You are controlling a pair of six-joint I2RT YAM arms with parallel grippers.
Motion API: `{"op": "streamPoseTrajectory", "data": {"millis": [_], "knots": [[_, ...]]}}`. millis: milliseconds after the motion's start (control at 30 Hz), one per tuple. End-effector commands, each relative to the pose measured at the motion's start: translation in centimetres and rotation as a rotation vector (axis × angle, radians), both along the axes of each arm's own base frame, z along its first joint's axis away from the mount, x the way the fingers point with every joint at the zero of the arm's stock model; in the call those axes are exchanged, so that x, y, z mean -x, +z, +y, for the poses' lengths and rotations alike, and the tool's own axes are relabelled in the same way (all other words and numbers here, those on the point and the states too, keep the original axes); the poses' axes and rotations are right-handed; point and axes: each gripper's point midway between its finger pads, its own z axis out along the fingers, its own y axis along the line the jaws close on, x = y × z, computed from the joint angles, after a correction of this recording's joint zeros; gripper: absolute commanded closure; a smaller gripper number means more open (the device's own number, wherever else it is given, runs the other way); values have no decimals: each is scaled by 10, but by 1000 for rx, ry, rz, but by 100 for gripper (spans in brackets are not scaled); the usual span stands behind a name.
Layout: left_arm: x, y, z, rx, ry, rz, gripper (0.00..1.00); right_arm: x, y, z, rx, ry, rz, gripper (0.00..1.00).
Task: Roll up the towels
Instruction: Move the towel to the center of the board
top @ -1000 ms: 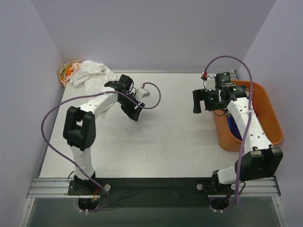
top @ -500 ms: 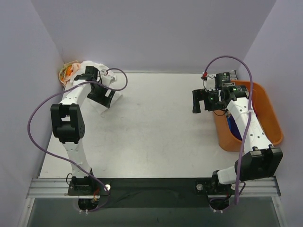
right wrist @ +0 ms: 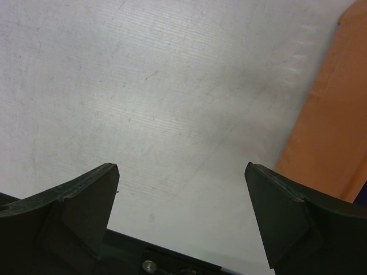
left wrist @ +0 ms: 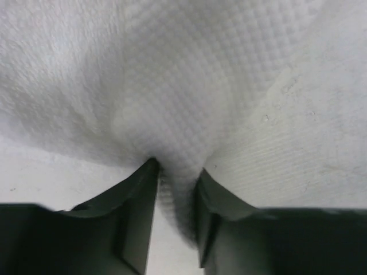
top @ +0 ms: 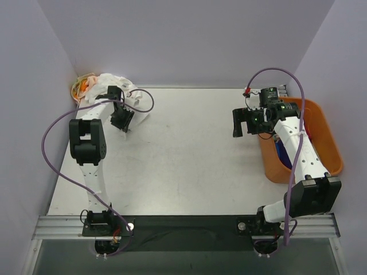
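White towel (top: 117, 86) is lying bunched in the far-left corner of the table (top: 189, 154), close against the back wall. In the left wrist view its cloth is showing a fine waffle weave: soft, matte, gathering into rounded folds and one deep crease. Left gripper (left wrist: 176, 172) is pinching that crease, its two dark fingers clamping together with only cloth in the narrow gap between them.

Cream towel (top: 82, 87) with orange blotches is sitting crumpled just beside the white one, on its left, right in the corner.

Right gripper (right wrist: 180, 172) is hanging over bare, faintly scuffed tabletop, fingers spread wide and gripping nothing. Orange bin (top: 324, 134), smooth plastic with rounded corners, is standing at the table's right edge just beside it. Something blue (top: 279, 152) is showing inside the bin, mostly hidden by the arm; possibly a small roll, cannot tell.
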Motion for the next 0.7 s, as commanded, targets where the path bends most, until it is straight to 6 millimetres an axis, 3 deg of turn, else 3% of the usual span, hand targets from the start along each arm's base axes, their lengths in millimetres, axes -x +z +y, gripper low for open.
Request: {"op": "streamPoseTrajectory", "data": {"millis": [0, 33, 100, 167, 233, 267, 333, 367, 400, 467, 500, 567, 667], "knots": [[12, 12, -33, 97, -59, -7, 65, 4, 7, 3, -20, 11, 10, 0], [22, 10, -48, 104, -90, 9, 84, 4, 7, 4, -25, 15, 10, 0], [31, 29, -71, 139, -127, -12, 99, 4, 7, 5, -36, 19, 14, 1], [50, 42, -114, 199, -182, 3, 100, 4, 5, 7, -40, 21, 22, 1], [66, 68, -148, 244, -225, -25, 100, 2, 5, 8, -46, 20, 27, 1], [84, 76, -185, 272, -307, -22, 100, 1, 4, 9, -49, 23, 31, 1], [103, 98, -223, 340, -360, -31, 100, -1, 1, 9, -54, 20, 42, 1], [115, 104, -243, 373, -396, -22, 91, -2, 0, 10, -56, 21, 47, 1], [117, 116, -255, 415, -405, -28, 74, -3, -1, 10, -57, 20, 52, 2], [120, 130, -268, 493, -393, -13, 41, -4, -4, 12, -62, 23, 69, 2], [110, 144, -263, 510, -372, -48, 28, -5, -5, 13, -64, 26, 74, 3], [95, 158, -254, 549, -350, -98, 22, -6, -8, 16, -73, 38, 88, 3], [61, 175, -209, 583, -247, -187, 19, -5, -14, 23, -79, 63, 107, 5]]}}
